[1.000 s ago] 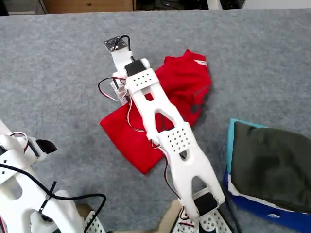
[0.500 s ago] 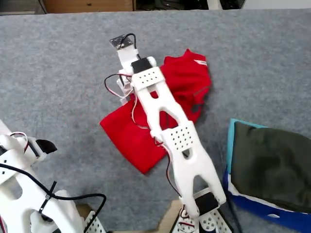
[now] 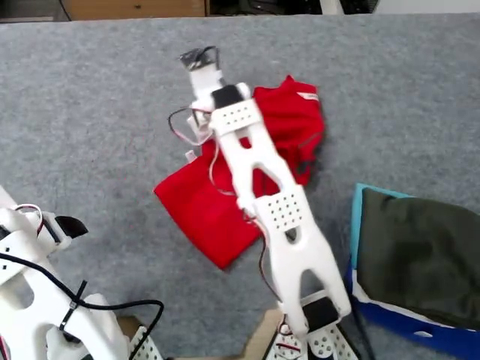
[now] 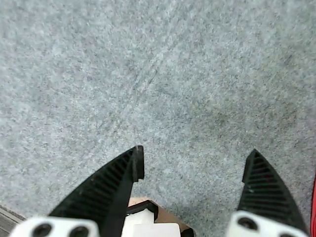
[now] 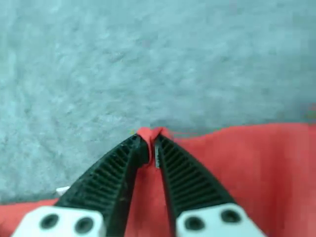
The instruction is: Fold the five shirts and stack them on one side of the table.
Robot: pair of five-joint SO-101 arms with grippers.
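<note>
A red shirt (image 3: pixel 217 210) lies crumpled near the middle of the grey table, partly under the right arm. My right gripper (image 5: pixel 151 148) is shut on a pinch of the red shirt's (image 5: pixel 256 163) edge, held at the shirt's far left side in the high view, at the gripper (image 3: pixel 196 124). A folded dark green shirt (image 3: pixel 420 255) tops a stack with a blue one (image 3: pixel 409 322) at the table's right edge. My left gripper (image 4: pixel 192 165) stands open over bare grey cloth, nothing between its fingers; its arm (image 3: pixel 37 300) sits at the near left corner.
Grey felt table (image 3: pixel 90 112) stretches free to the left and far side. A wooden cabinet (image 3: pixel 135 7) lies beyond the far edge. Loose wires (image 3: pixel 180 124) hang beside the right arm's wrist.
My right arm has moved only slightly, and its gripper has closed on the shirt's edge. The left arm has kept still.
</note>
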